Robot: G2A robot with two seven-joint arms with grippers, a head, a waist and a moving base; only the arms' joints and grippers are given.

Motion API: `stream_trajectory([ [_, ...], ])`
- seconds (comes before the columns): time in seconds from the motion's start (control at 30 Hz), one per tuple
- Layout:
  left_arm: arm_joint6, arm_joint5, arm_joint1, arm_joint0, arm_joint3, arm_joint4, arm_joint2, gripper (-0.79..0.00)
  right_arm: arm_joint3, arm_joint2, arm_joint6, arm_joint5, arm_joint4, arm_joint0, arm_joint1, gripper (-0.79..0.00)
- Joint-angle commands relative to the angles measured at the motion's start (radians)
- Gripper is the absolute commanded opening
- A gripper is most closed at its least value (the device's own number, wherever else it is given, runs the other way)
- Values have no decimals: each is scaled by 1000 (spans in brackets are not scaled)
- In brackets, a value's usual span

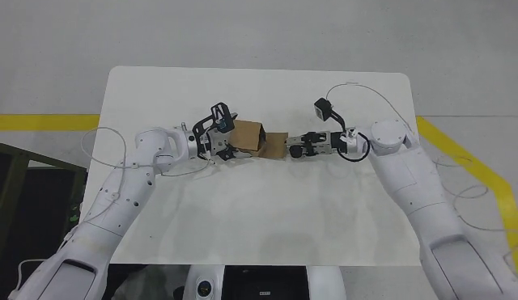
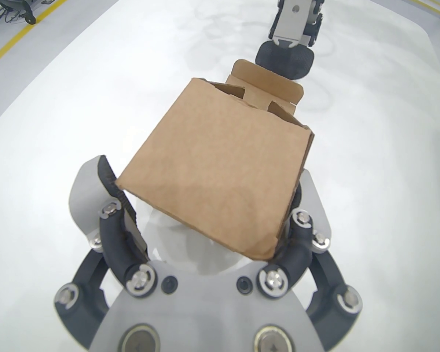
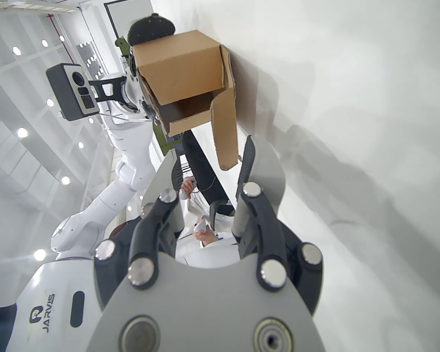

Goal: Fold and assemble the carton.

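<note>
My left gripper (image 2: 205,177) clamps the carton (image 1: 247,137) by its left end, mid-table (image 1: 267,211). My right gripper (image 3: 211,162) is partly open by the loose right flap (image 3: 225,126). Flap-closing is in hand, I judge; next, push it squarely inward.

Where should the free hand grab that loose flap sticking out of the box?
Probably the free end of the flap, coming from the side opposite the left gripper holding the carton: it is thin and juts out toward the right gripper's open fingers.
</note>
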Motion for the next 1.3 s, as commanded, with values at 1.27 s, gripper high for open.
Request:
stream_trajectory([
  [1.27,-1,5,1,7,-1,7,-9,0,64,8,27,-110,21,65,-3,-462],
])
